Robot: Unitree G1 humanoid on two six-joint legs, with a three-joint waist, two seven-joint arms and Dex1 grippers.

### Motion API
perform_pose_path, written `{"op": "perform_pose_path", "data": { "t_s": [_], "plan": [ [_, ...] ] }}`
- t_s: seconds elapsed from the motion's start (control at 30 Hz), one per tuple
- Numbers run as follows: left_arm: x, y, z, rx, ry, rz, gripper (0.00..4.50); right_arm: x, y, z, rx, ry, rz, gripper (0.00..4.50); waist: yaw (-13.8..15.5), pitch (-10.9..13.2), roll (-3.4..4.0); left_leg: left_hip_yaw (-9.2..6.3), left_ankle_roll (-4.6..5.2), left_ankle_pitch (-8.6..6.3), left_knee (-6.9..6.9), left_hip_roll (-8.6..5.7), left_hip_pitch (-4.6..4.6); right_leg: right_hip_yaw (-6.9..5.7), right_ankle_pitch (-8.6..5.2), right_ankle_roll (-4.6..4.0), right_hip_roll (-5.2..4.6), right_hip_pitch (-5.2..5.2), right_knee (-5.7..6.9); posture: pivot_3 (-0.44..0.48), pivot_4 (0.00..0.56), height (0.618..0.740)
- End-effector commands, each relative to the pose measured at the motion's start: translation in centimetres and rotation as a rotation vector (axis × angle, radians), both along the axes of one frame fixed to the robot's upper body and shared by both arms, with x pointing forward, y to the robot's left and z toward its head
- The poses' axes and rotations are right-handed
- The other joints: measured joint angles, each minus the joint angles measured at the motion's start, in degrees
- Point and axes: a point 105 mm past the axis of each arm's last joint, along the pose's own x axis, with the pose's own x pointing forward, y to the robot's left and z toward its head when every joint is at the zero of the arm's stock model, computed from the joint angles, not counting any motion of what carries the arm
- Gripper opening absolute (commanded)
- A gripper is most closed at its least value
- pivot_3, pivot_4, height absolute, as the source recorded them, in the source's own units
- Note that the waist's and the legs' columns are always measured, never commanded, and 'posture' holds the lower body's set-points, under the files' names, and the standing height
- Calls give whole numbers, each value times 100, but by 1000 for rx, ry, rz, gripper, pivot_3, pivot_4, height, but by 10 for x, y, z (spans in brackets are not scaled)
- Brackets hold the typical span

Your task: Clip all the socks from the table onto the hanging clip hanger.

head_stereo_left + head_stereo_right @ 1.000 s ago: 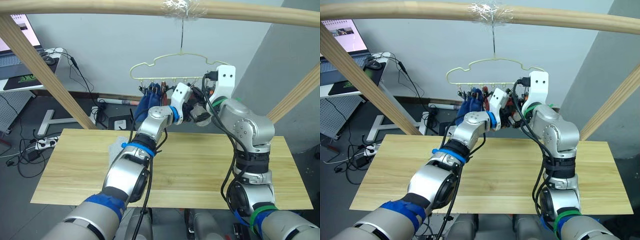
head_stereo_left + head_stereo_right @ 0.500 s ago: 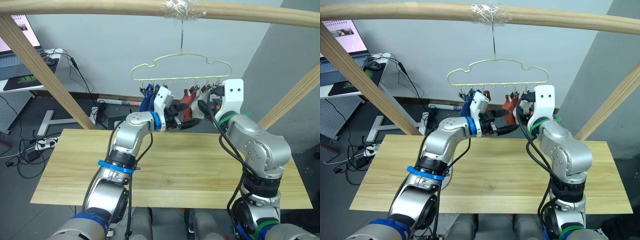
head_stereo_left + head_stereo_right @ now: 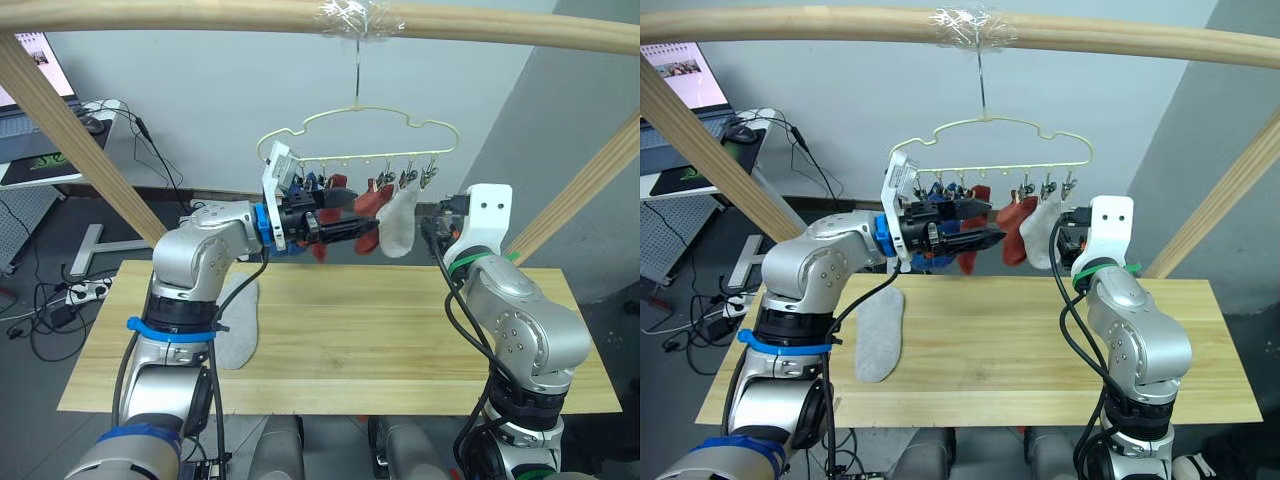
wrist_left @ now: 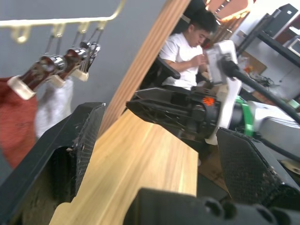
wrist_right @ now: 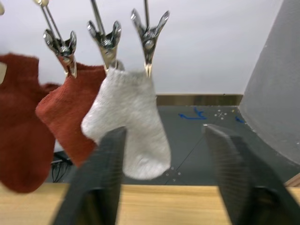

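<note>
So, left gripper [image 3: 985,238]: raised level in front of the clip hanger, fingers spread apart with nothing between them, tips just by the hanging red socks.
Right gripper [image 5: 164,187]: jaws apart and empty too, pointed at the clipped grey sock from a little way off.
Clip hanger [image 3: 1006,130]: pale yellow cloud outline, hooked on the taped wooden pole overhead.
Socks on the hanger: two rust-red socks [image 5: 51,117], one light grey sock [image 5: 131,122], and blue socks [image 3: 930,258] bunched behind the left gripper; how many blue ones is hard to tell.
Sock on the table: one grey sock [image 3: 880,335], lying flat near the robot's left end.
Table [image 3: 1040,340]: pale wood planks, one sock on it.
Room: grey wall, a desk with a laptop off to the robot's left, cables on the floor, and a person in a white shirt [image 4: 185,47] sitting in the left wrist view.
Empty clips: none at the hanger's right end.
</note>
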Motion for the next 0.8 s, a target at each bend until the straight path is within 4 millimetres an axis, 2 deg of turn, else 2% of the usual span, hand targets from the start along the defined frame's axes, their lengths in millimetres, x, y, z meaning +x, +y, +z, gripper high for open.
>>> {"op": "perform_pose_path", "data": {
  "t_s": [0.03,0.17,0.43,0.8],
  "plan": [
    [-2,-2,16,-19,-62,-3,4360,3,-4,11,14,-52,-19,1955,-6,0,0,0,0,0,0,0,0,0,0,0,0,0,0,23,194,740],
    [-1,-4,13,-13,-67,8,4360,8,-2,12,24,-57,-15,1955,-12,0,0,0,0,0,0,0,0,0,0,0,0,0,0,35,194,740],
    [5,-4,12,5,-103,54,4360,31,-6,21,25,-83,-13,1955,-8,0,0,1,0,0,-1,-1,0,1,0,0,0,0,-1,52,196,740],
    [2,3,17,12,-131,61,4360,47,3,29,66,-98,33,1955,9,0,0,1,0,0,-2,0,0,1,1,-1,0,0,0,95,199,740]
  ]
}}
